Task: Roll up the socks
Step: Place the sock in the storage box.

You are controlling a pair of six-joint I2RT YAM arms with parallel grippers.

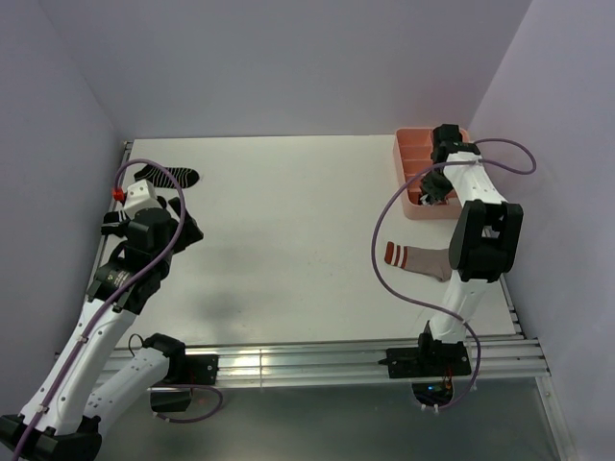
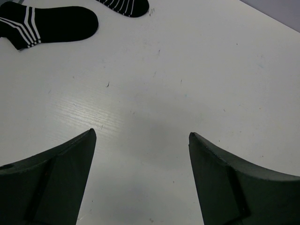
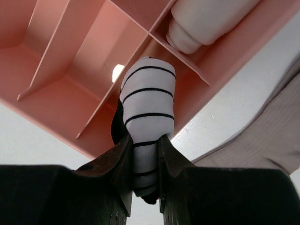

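Note:
My right gripper [image 3: 143, 140] is shut on a rolled white thin-striped sock [image 3: 147, 103] and holds it over a compartment of the pink divided tray [image 3: 61, 101]. A rolled plain white sock [image 3: 206, 21] lies in the compartment beside it. In the top view the right gripper [image 1: 430, 188] is at the tray [image 1: 411, 144]. The taupe sock with red-white cuff [image 1: 415, 258] lies flat by the right arm. My left gripper [image 2: 140, 140] is open and empty above bare table. Two black white-striped socks [image 2: 51, 22] [image 2: 126, 5] lie beyond it, at the far left in the top view [image 1: 167, 175].
The right arm's purple cable [image 1: 384, 230] loops over the table left of the taupe sock. An aluminium rail [image 1: 307, 357] runs along the near edge. Walls close the table on the left, far and right sides.

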